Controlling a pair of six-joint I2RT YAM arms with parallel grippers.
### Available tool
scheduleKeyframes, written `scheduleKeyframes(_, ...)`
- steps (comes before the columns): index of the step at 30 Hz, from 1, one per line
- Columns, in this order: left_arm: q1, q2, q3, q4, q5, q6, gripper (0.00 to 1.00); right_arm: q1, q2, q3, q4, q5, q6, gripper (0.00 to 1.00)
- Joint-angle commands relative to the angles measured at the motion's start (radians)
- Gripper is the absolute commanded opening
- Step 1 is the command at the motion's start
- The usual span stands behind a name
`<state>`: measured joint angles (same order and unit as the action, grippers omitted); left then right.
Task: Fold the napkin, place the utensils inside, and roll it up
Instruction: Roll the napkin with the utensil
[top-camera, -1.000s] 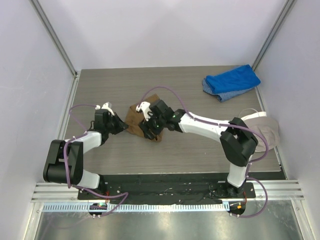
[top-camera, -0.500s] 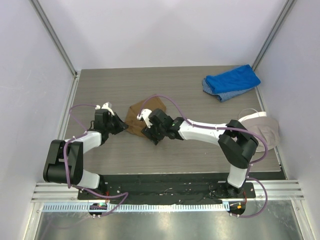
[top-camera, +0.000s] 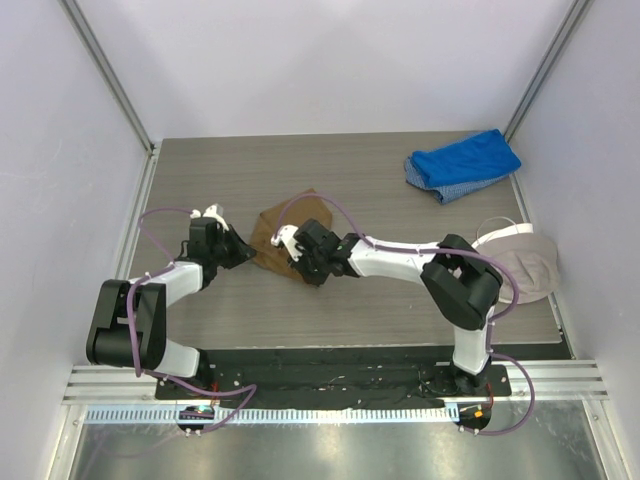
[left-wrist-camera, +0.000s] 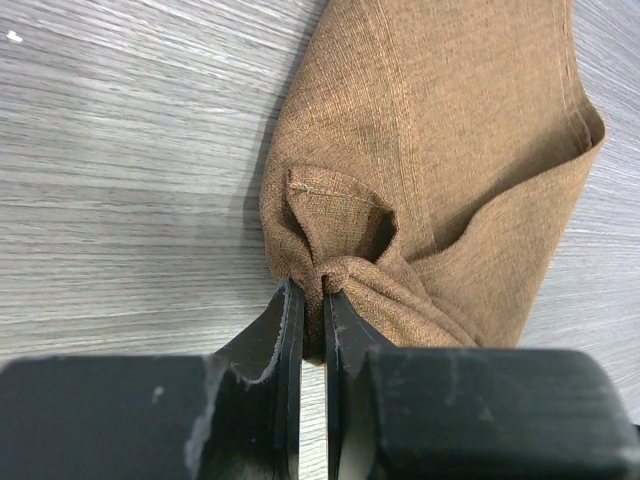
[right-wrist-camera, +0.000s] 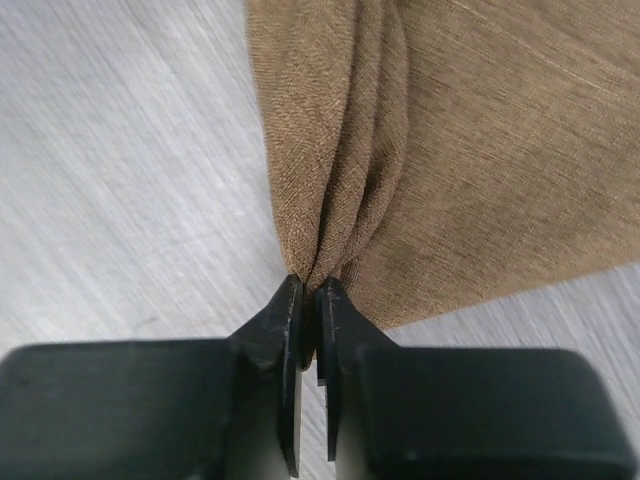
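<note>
napkin on table (ctr-left)

Blue cloth back-rt corner, beige/white cap rt edge, wood-grain table

Grey wood-grain table, bunched tan napkin lay near its middle, blue cloth at far right corner, beige-and-white cap by right edge

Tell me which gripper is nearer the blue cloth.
Right. The right gripper pinches the napkin at its near edge, the blue cloth off to its back right; the left gripper pinches the napkin's left edge, farther away.
</note>
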<state>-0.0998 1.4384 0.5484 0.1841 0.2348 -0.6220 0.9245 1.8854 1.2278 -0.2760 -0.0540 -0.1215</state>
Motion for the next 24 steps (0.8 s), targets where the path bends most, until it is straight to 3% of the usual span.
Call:
scheduleKeyframes(1,0.002,-0.022,0.018,-0.043,-0.040,0.031,0.00,-0.053,0.012,0.070,-0.054,-0.236,0.039,0.07)
scheduleKeyframes(7,0.003,-0.024,0.018,-0.058,-0.051,0.039,0.00,-0.185,0.078,0.136,-0.106,-0.536,0.120,0.01)
scheduleKeyframes(17,0.002,-0.012,0.031,-0.090,-0.065,0.038,0.00,-0.282,0.179,0.147,-0.134,-0.557,0.197,0.03)
scheduleKeyframes(21,0.002,-0.009,0.039,-0.109,-0.054,0.025,0.00,-0.283,0.117,0.167,-0.144,-0.514,0.198,0.25)
scheduleKeyframes(22,0.000,-0.009,0.041,-0.118,-0.055,0.022,0.00,-0.282,0.095,0.168,-0.144,-0.495,0.200,0.38)
scheduleKeyframes(24,0.002,-0.010,0.048,-0.144,-0.055,0.012,0.00,-0.277,0.040,0.164,-0.141,-0.405,0.192,0.44)
